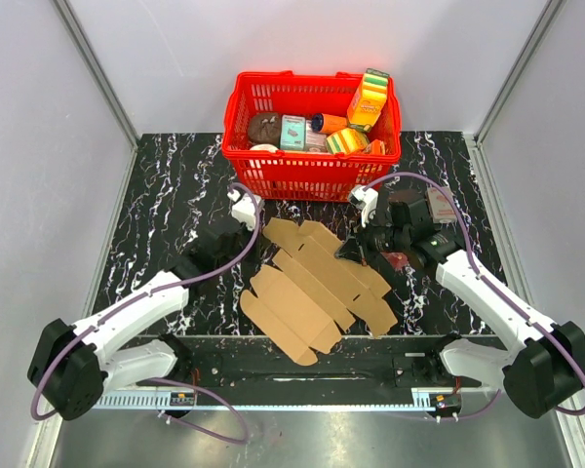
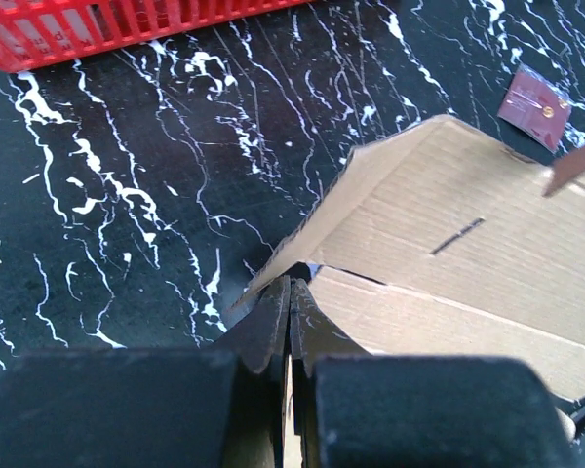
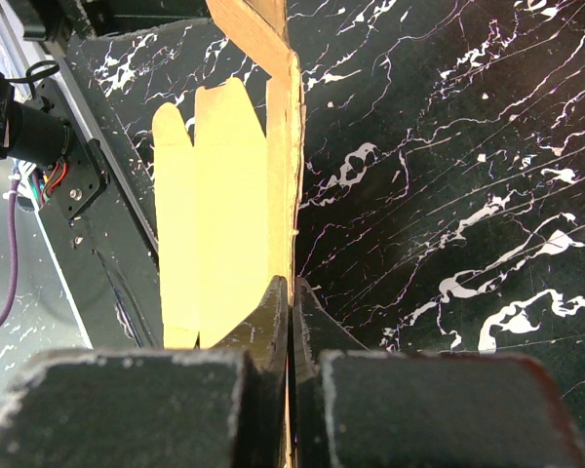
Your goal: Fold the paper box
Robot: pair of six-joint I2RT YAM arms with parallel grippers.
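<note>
I am watching the paper box (image 1: 317, 288), a plain brown die-cut sheet of corrugated cardboard with flaps and tabs. It is lying mostly flat and unfolded in the middle of the black, white-veined marble-look table (image 1: 166, 195), just in front of the red plastic mesh basket (image 1: 307, 175). The left gripper (image 2: 291, 291) is pinching the sheet's far left corner, fingers pressed together on it, and that corner is riding up off the table. The right gripper (image 3: 292, 289) is likewise pinching the sheet's right edge, with a sliver of cardboard showing between its fingers. A small dark-red packet (image 2: 533, 105) is lying beyond the sheet, apart from it.

I am judging this as the opening step: both arms are taking hold, and no wall is standing yet. The next move is calling for one gripper to anchor the sheet while the other swings a side flap up along its crease. Pulling both ways at once is risking a tear or dragging the sheet.
</note>
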